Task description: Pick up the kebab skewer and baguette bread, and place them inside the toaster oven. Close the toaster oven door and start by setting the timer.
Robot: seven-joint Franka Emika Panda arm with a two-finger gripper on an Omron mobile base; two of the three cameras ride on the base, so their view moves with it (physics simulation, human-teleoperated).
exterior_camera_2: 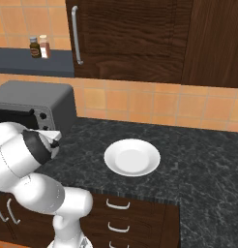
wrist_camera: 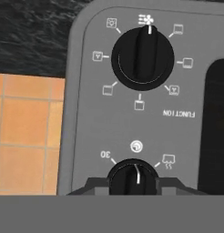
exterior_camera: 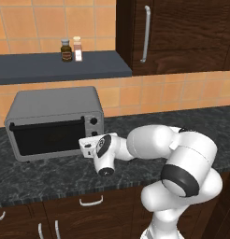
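The gripper [wrist_camera: 133, 182] is sitting right at the lower knob [wrist_camera: 132, 177] of the toaster oven [exterior_camera: 51, 112], its two dark fingertips [wrist_camera: 98, 184] flanking the knob on either side, seemingly touching it. The jaws are standing narrow around that knob; whether they are actually pinching it I cannot tell.

In the hand view the panel is appearing upside down. Beside the lower knob a "30" is reading clearly, along with a small spiral icon and a steam-like symbol. Above it the larger knob [wrist_camera: 142, 57] is pointing its white mark toward a fan symbol, with small oven pictograms ringing it and the word "FUNCTION" printed inverted beneath.

From the left base view, the toaster oven is sitting on the dark speckled counter [exterior_camera: 51, 175] against the orange tiled wall, and the toaster oven door [exterior_camera: 46, 136] is standing shut, its bar handle running along the top edge.

On the shelf [exterior_camera: 56, 65] above, two small spice jars [exterior_camera: 71, 49] are standing side by side; their labels are too small to read. In the right base view a white plate [exterior_camera_2: 132, 157] is lying empty on the counter, well apart from the oven.
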